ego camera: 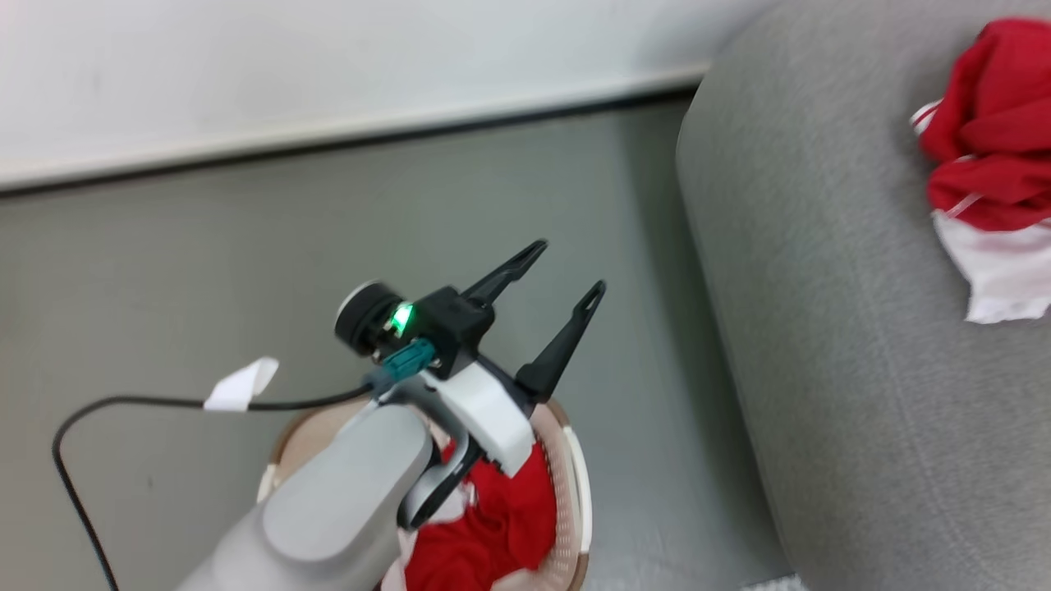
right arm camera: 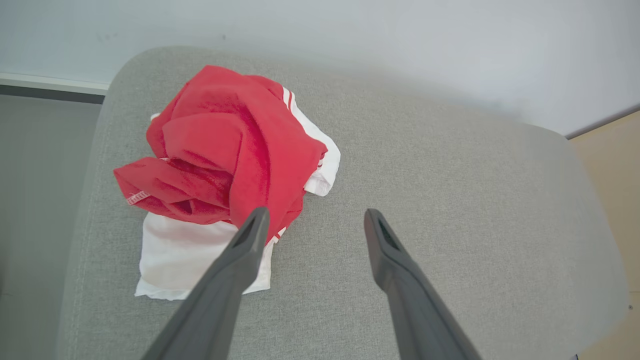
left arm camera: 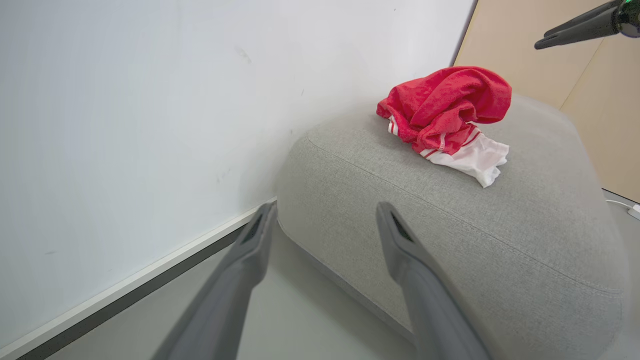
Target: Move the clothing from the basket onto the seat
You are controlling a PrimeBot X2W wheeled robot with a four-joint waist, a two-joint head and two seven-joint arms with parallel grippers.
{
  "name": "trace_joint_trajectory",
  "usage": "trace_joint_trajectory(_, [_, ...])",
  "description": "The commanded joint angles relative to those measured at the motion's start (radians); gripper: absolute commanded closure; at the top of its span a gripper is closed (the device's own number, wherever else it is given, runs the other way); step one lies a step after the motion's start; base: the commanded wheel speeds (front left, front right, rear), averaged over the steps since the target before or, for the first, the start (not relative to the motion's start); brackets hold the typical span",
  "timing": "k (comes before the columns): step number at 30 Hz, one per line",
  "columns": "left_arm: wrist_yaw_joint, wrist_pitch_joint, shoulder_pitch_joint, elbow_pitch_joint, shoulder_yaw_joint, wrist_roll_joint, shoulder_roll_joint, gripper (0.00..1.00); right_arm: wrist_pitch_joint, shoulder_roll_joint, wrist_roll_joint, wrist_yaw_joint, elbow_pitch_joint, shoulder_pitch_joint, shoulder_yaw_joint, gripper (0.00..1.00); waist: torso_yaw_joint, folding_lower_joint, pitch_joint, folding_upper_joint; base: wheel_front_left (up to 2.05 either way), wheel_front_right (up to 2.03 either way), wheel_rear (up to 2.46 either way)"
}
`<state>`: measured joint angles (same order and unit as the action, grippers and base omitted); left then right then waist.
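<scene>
The left jaws are spread wide and empty over the floor beyond the basket (ego camera: 558, 501), in which red clothing (ego camera: 493, 533) is bunched. The right jaws are spread just as wide, with nothing gripped, over the seat (ego camera: 821, 328). A red and white garment (right arm camera: 225, 155) lies crumpled there, one dark finger just above its near edge.

The step in hand is judged to be the fetching of the next piece. The left jaws are best tipped downward and lowered into the middle of the basket, clear of the braided rim and the perforated wall. They should be closed on a raised fold rather than on a flat layer. The fabric is soft and will probably trail, so it should be lifted until its hem is free of the rim. It can then be carried across and laid well in from the seat's rounded edge, beside the piece already there. The right arm is better drawn back first, so that no cloth is snagged.

The seat is covered in light grey woven fabric, with a seam running below its top edge. The floor (ego camera: 246, 287) is smooth and grey, and it is met by a white wall (ego camera: 328, 57) with a pale skirting. A black cable (ego camera: 123, 402) bearing a white tag (ego camera: 242, 384) is looped beside the left arm.
</scene>
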<state>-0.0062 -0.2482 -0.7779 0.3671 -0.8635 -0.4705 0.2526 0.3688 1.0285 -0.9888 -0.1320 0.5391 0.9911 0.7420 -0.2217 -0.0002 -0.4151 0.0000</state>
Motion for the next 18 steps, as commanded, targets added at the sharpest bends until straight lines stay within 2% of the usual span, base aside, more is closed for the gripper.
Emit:
trace_joint_trajectory(1, [0.007, -0.008, 0.029, 0.0, 0.008, -0.019, 0.008, 0.0, -0.003, 0.016, -0.001, 0.002, -0.017, 0.002, 0.008, 0.0, -0.011, 0.0002, 0.101, 0.0, 0.0, 0.0, 0.0])
trace_joint_trajectory(7, [0.034, -0.016, 0.122, -0.02, 0.047, -0.048, 0.015, 0.0, -0.067, 0.034, 0.02, 0.002, -0.112, -0.005, 0.009, 0.0, 0.002, 0.0002, 0.244, 0.0, 0.0, 0.0, 0.0])
trace_joint_trajectory(12, [0.066, -0.016, 0.201, -0.052, 0.097, -0.076, 0.032, 0.0, -0.129, -0.002, 0.018, 0.002, -0.192, -0.064, 0.003, 0.0, 0.026, 0.0002, 0.332, 0.0, 0.0, 0.0, 0.0])
trace_joint_trajectory(18, [0.111, -0.016, 0.296, -0.102, 0.182, -0.082, 0.078, 0.0, -0.246, -0.091, 0.039, 0.002, -0.27, -0.156, -0.046, 0.0, 0.058, 0.0002, 0.387, 0.0, 0.0, 0.0, 0.0])
